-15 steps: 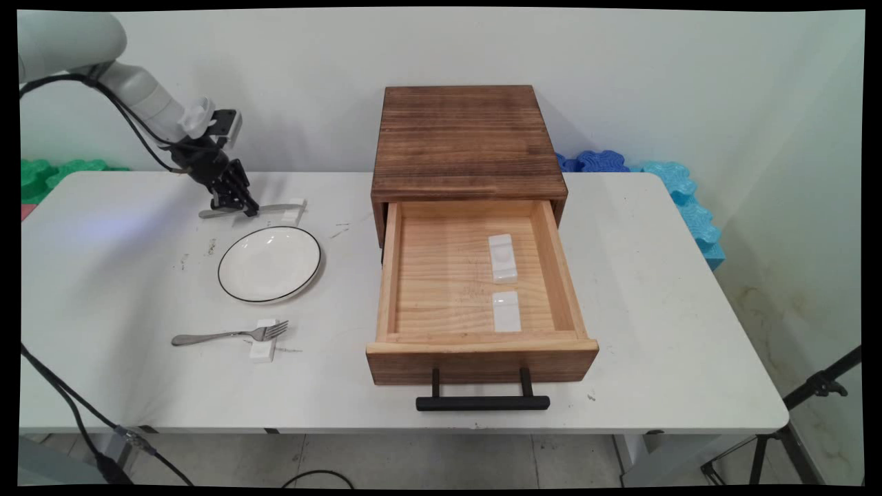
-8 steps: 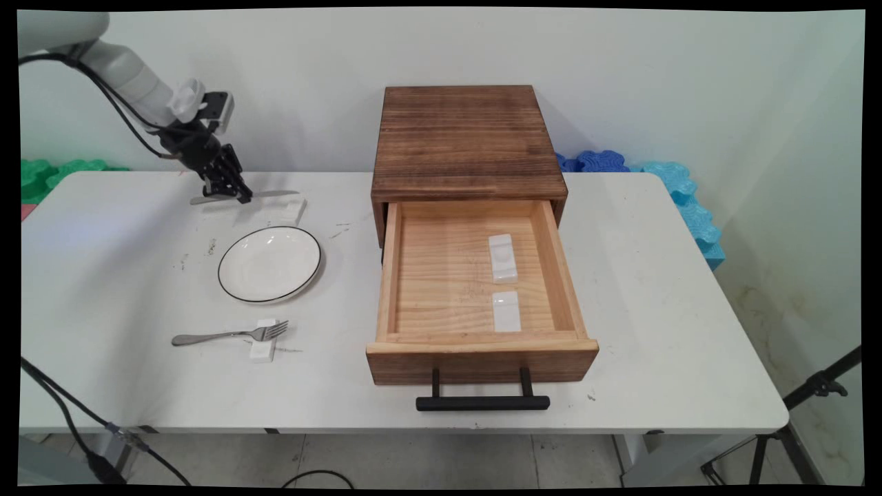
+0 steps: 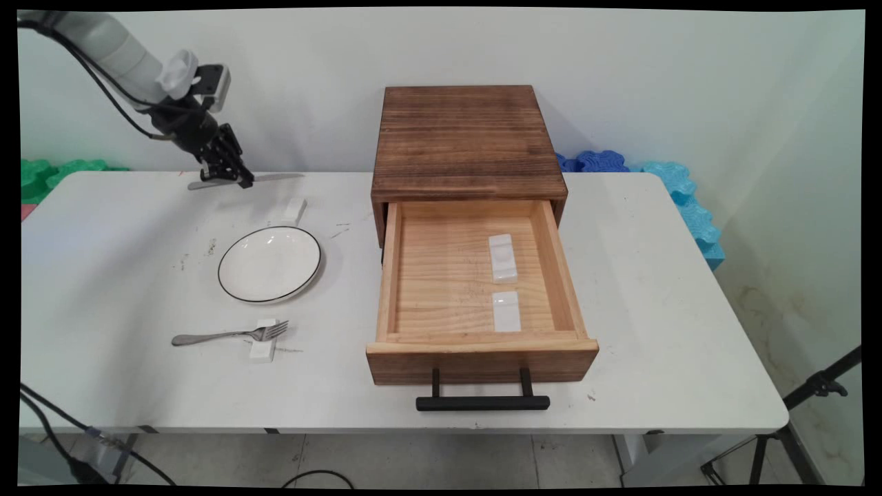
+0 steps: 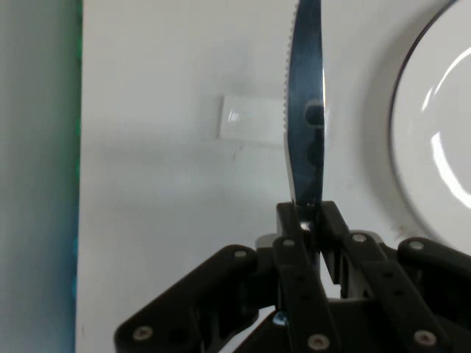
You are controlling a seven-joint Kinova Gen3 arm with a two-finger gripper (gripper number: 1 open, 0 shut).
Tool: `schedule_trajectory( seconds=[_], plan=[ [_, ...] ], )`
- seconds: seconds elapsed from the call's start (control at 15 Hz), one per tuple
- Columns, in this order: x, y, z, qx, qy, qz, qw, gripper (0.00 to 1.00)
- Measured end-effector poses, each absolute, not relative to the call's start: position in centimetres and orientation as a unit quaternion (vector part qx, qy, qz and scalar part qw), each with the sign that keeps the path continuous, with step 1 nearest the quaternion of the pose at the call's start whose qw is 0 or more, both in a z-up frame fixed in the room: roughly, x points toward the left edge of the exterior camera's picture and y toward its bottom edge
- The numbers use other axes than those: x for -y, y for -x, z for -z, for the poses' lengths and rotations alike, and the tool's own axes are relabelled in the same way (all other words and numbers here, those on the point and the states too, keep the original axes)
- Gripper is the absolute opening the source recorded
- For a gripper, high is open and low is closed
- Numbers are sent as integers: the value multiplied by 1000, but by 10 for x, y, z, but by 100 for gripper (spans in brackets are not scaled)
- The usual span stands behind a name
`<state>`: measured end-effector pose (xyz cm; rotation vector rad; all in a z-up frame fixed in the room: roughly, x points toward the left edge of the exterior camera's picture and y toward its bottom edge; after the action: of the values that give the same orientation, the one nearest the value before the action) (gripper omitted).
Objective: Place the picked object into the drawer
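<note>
One knife (image 3: 265,178), one fork (image 3: 227,335), one plate (image 3: 269,263), four white rests: two on the tabletop (image 3: 654,331), two in the open drawer (image 3: 475,289). The claw (image 3: 231,178) pinches the knife by its middle, level above the tabletop's far left, over one rest (image 3: 294,209).

open table (image 3: 103,275) lies left of me and below; ahead to the right the cabinet (image 3: 465,138) and its pulled-out drawer (image 3: 479,293) block low passage, plate (image 3: 270,264) nearer.
</note>
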<state>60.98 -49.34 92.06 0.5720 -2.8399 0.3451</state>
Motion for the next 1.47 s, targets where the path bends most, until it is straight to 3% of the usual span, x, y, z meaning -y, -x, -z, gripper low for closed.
schedule_trajectory(
  seconds=[0.73,1.47],
  plan=[
    [464,-503,-980,961,-187,-133,156,0],
    [447,-398,-993,958,-165,-140,187,0]
  ],
)
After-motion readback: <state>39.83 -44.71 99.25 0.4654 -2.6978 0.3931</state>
